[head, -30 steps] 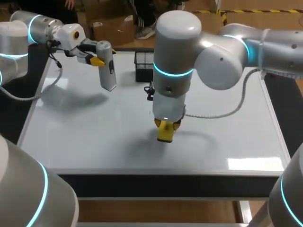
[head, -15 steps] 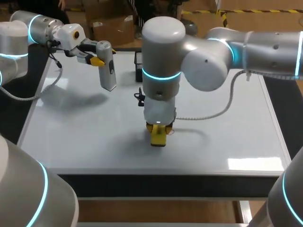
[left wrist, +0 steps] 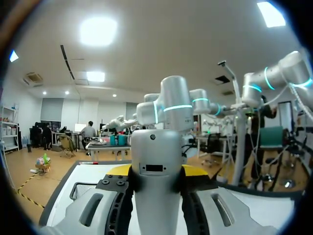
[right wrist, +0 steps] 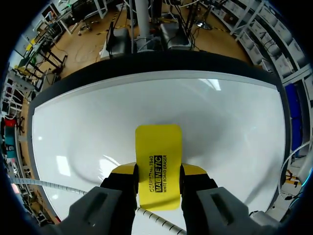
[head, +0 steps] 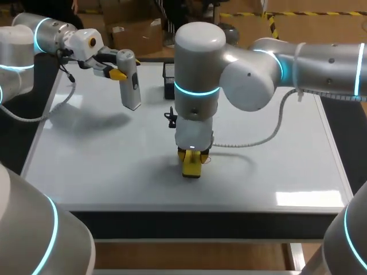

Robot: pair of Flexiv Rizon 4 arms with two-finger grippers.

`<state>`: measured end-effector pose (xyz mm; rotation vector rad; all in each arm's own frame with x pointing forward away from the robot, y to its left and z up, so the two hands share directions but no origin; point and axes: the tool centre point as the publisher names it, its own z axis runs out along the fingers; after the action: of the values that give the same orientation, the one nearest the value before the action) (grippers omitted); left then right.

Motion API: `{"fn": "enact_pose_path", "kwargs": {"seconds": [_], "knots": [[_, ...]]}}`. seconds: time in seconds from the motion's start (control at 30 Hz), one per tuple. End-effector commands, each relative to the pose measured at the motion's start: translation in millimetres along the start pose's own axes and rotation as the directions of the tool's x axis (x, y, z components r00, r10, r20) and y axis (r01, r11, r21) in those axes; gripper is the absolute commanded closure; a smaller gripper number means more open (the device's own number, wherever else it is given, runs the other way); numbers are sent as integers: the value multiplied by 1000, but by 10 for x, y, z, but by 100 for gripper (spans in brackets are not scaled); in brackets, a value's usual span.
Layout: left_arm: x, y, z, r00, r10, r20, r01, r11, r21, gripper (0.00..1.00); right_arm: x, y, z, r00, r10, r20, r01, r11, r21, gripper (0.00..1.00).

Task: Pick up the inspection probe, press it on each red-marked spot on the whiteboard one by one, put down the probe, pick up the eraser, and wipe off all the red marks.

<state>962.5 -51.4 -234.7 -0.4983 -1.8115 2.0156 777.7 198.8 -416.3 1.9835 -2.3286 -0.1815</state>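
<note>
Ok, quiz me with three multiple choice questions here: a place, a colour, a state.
1. The black basket sits at the whiteboard's: A far edge, B near edge, C right edge.
2. The eraser is: A red, B yellow, C blue.
3. The left claw is: A open, B shut on the probe, C shut on the eraser.
Answers: A, it stands at the far rim; B, its body is yellow; B, it clamps the probe from both sides.
</note>
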Motion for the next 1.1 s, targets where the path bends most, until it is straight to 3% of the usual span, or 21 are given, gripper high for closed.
{"fn": "enact_pose_path", "kwargs": {"seconds": [0.03, 1.1], "knots": [[-12, -10, -12, 1000, -1, -5, 1, 1000, -1, 100, 89, -51, 6, 1000, -1, 14, 1, 1000, -8, 100], [-12, -10, -12, 1000, -1, -5, 1, 1000, -1, 100, 630, -111, -33, 987, 157, 41, -154, 986, -58, 100]]}}
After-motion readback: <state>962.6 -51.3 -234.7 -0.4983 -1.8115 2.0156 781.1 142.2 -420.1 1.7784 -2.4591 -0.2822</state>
